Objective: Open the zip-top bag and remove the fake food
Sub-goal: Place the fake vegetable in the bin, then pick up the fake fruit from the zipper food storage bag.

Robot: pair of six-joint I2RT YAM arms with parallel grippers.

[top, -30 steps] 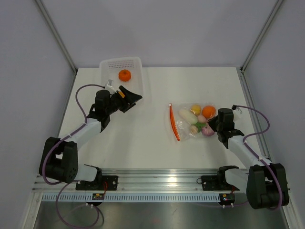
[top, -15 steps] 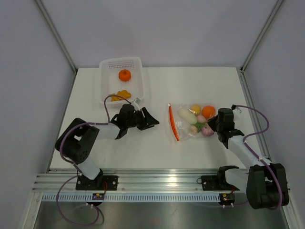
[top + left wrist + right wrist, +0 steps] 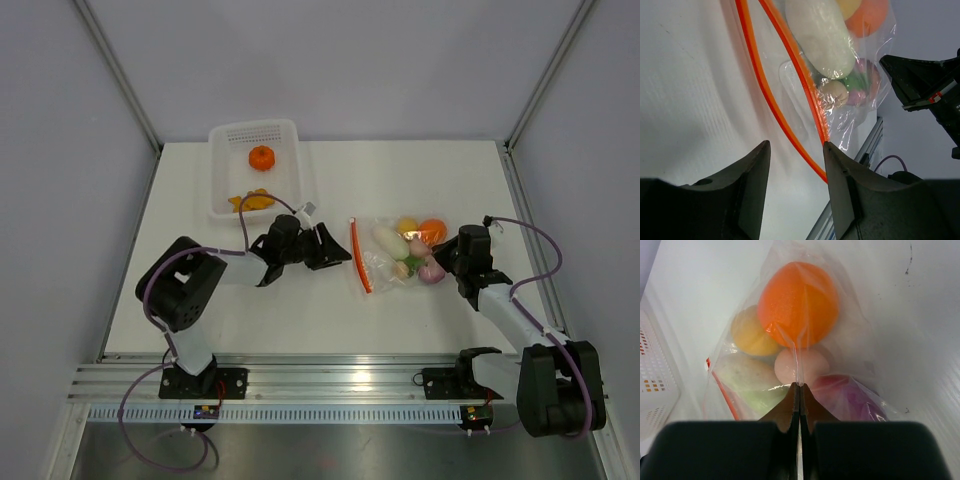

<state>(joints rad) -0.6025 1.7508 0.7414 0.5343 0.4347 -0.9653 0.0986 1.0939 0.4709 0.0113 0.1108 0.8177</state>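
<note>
Centre right, the bag (image 3: 378, 270) holds food (image 3: 391, 242), its film clenched by the right end effector (image 3: 799, 388); the left end effector (image 3: 795, 150) gapes empty. The upper-left basket (image 3: 285, 130) holds an orange fruit (image 3: 261, 157) and a yellow piece (image 3: 250, 201).

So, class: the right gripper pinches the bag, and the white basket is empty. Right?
No. The right gripper pinches the bag, but the basket holds an orange fruit and a yellow piece, as the top view shows.

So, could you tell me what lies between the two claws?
The zip-top bag of fake food lies between left claw and right claw, per the top view.
</note>
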